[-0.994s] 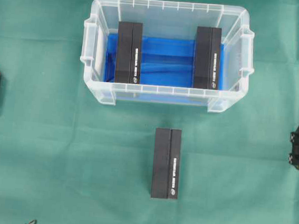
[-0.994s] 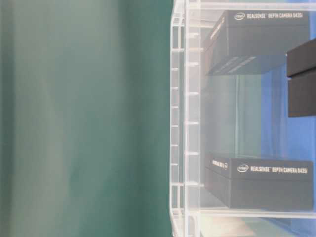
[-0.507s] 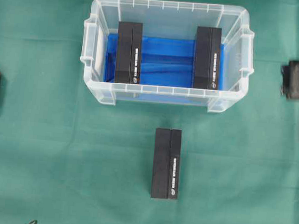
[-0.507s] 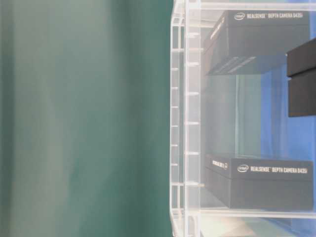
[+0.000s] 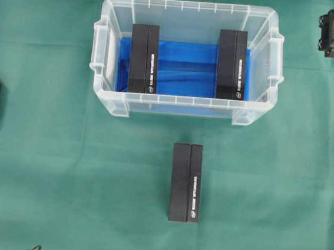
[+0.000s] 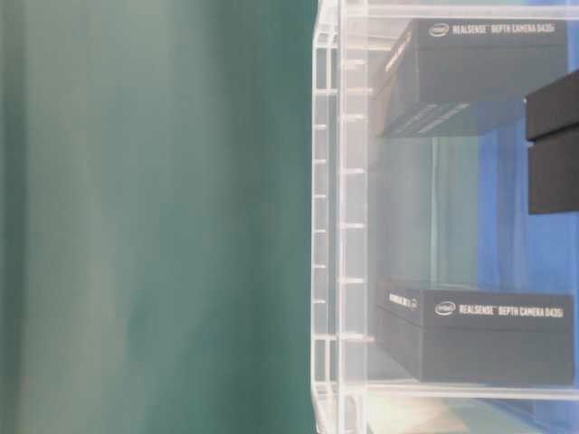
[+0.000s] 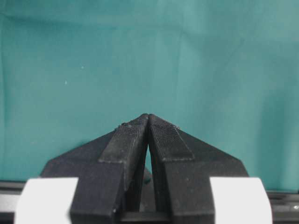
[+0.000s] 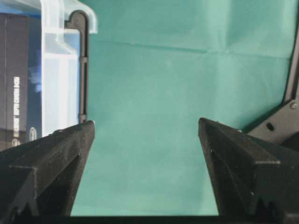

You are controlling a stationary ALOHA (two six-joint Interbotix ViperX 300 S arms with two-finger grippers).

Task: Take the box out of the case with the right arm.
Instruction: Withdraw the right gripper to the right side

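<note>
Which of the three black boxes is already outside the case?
The box on the green cloth, in front of the case. The left box and right box stand inside, on the blue lining.

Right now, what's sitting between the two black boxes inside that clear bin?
Nothing: overhead, only the bin's bare blue floor lies between the left box and the right box.

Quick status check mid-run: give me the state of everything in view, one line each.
case: open-topped, upright on the green cloth, holding two boxes
left box in case: on edge over the blue lining
right box in case: on edge, untouched
box on the cloth: outside the case, in front of it
right pincer: open, empty, beside the case
left pincer: shut, empty
</note>
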